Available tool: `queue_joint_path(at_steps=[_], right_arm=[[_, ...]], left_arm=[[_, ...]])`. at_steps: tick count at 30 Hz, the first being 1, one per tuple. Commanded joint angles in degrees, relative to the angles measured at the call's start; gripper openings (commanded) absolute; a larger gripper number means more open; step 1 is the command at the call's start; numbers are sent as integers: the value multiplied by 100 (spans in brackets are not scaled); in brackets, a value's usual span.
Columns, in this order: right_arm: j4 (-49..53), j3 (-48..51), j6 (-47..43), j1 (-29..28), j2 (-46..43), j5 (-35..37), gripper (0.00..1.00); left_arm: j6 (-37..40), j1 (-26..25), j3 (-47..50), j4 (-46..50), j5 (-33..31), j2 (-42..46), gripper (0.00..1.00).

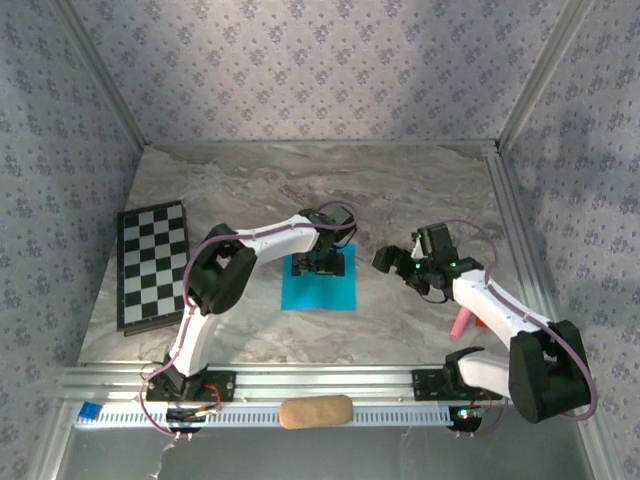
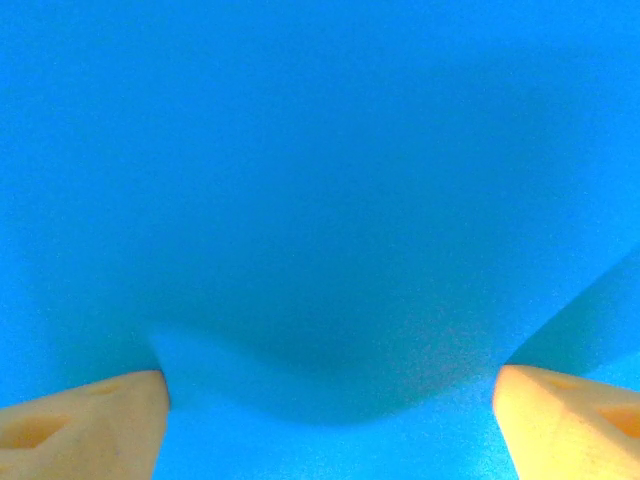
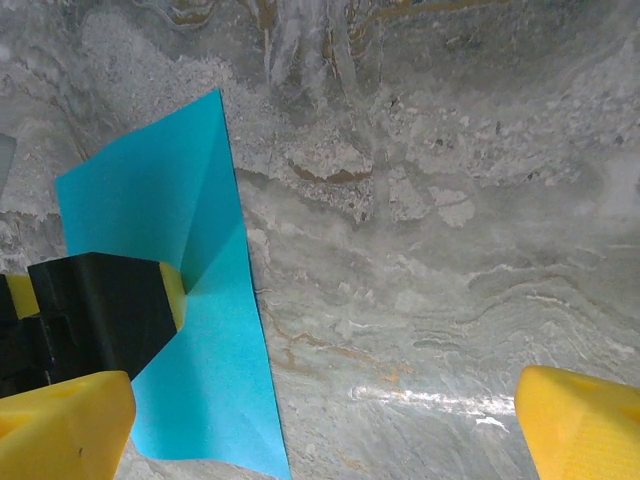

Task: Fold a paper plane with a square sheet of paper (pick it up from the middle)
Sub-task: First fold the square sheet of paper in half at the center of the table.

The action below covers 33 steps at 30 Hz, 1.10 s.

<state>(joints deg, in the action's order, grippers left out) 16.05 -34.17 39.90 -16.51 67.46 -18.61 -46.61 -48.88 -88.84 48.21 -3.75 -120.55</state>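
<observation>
- The square sheet of paper [image 1: 320, 290] lies near the middle of the marble table [image 1: 400, 190], in front of the two arm bases and a little towards the left arm.
- The left tool [image 1: 322, 262] is down on the far part of the sheet, its arm reaching in from the left.
- In the left wrist view, the left tool's two orange fingers [image 2: 80, 430] stand well apart, released, with their tips on the turquoise paper. The paper swells up in a soft ridge between them.
- In the right wrist view, the sheet is not flat. Creases run out from the spot where the left tool's finger presses it, and the far corner tilts up off the table.
- The right tool [image 1: 395, 262] hangs just to the right of the sheet, apart from it.
- Its yellow fingers [image 3: 60, 430] are spread wide, with bare marble between them and nothing held.
- A black-and-white checkered board [image 1: 152, 265] lies flat at the left side of the table, well apart from the sheet.
- A pink stick [image 1: 460, 325] lies beside the right arm and is partly hidden by it.
- A tan block [image 1: 315, 411] rests on the rail at the near edge, between the two bases.
</observation>
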Motion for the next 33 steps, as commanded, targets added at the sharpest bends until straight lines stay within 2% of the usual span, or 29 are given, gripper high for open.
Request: queue_joint_path(at_steps=[1, 21, 33], right_arm=[[79, -52, 139, 24, -119, 113, 99], [-188, 79, 361, -1, -25, 125, 99], [-156, -62, 400, -18, 95, 85, 99]], left_arm=[[-52, -96, 209, -162, 158, -382, 86], [-129, -102, 367, -524, 137, -137, 82], [-75, -95, 544, -796, 241, 58, 65]])
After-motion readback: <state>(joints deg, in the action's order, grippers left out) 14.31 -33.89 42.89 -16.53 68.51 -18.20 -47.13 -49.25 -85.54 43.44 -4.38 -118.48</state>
